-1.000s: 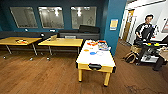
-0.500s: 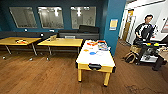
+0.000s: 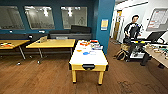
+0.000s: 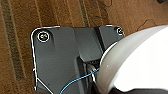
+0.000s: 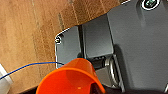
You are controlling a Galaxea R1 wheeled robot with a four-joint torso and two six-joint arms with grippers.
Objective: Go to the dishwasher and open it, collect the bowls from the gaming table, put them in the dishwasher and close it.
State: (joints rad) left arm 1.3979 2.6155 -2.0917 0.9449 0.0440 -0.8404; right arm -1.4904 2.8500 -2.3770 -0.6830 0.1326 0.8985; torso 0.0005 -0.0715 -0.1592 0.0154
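Observation:
The gaming table [image 3: 88,60], with a white top and yellow legs, stands a few steps ahead in the head view. On its far half lie small bowls: an orange one [image 3: 85,43], a blue one [image 3: 85,53] and pale ones beside them. The dishwasher is out of view. In the right wrist view an orange cup-shaped vessel [image 5: 71,77] hangs close to the camera above the floor, with my right gripper [image 5: 86,90] shut on it. A large white rounded thing [image 4: 136,60] sits close to the left wrist camera; I cannot tell what it is.
Two yellow wood-topped tables [image 3: 51,43] stand to the left along a dark bench. A blue pillar [image 3: 105,22] rises behind the gaming table. A person [image 3: 131,31] with a control rig stands at the right, near a bag [image 3: 121,55] and a foosball table [image 3: 157,53]. The floor is brown wood.
The whole head picture has shifted slightly left, so the camera has turned or moved. The things on the tables lie as before.

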